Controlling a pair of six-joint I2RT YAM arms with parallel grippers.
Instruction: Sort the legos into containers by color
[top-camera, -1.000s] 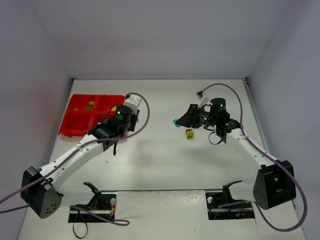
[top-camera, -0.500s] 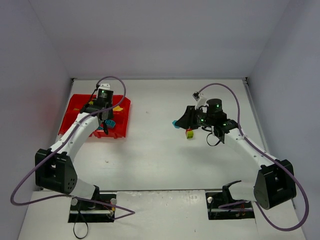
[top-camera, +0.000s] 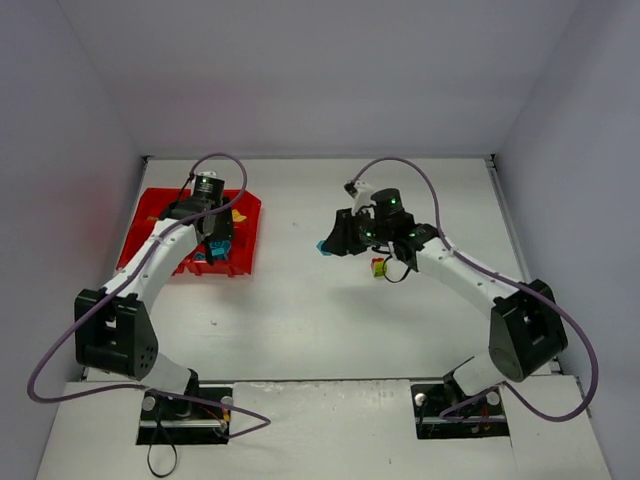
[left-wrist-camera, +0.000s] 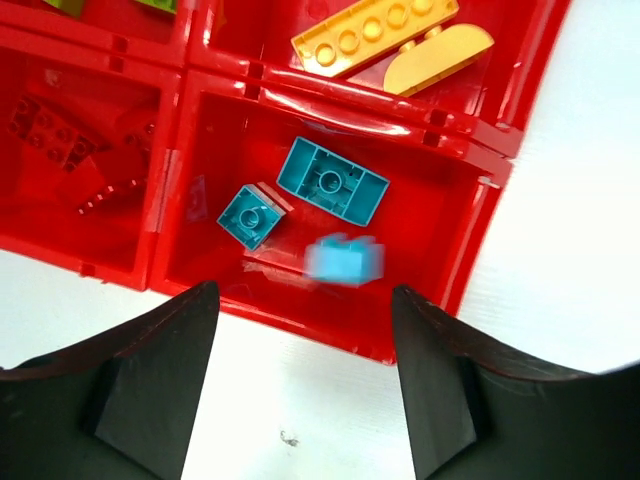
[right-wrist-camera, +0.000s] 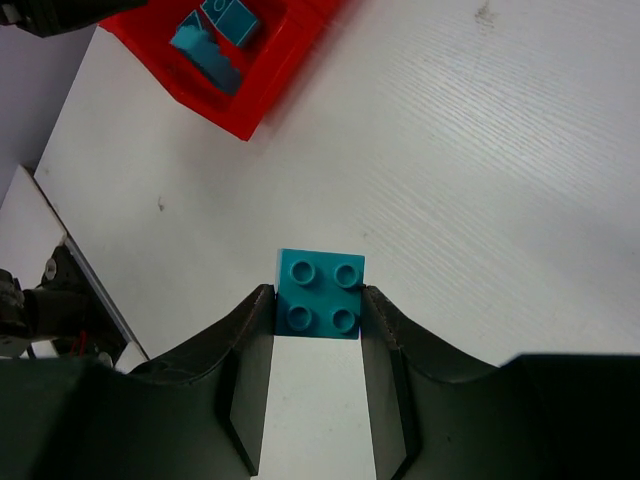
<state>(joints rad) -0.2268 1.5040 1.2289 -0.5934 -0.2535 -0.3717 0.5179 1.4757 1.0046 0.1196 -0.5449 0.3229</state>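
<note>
Between the right gripper's (right-wrist-camera: 318, 300) fingers sits a teal brick (right-wrist-camera: 320, 292), studs facing the wrist camera, clamped tight on two sides. It's held up over the bare table (right-wrist-camera: 480, 150), off to the right of the tray (right-wrist-camera: 255, 95) and well apart from it. Under that same arm, a bit further from the tray, a loose lego lump (top-camera: 379, 266) in red and yellow-green lies on the table.

Over at the tray, the left gripper (left-wrist-camera: 302, 295) is spread wide with nothing in it, its fingers (left-wrist-camera: 150, 380) hanging over the front wall of the tray's near-right compartment. That compartment has a big teal piece (left-wrist-camera: 332, 180), lying hollow side up, and a small teal piece (left-wrist-camera: 250, 217) just beside it. A third teal blur (left-wrist-camera: 345, 262) shows right below the big one, too smeared to tell if it's resting on the floor or not.

Going round the tray from there: the far-right compartment holds two yellow bricks (left-wrist-camera: 375, 30), touching each other. The near-left one has red bricks (left-wrist-camera: 50, 125), hard to pick out against the red floor. The far-left one only shows slivers of green (left-wrist-camera: 60, 5) at the frame edge.
</note>
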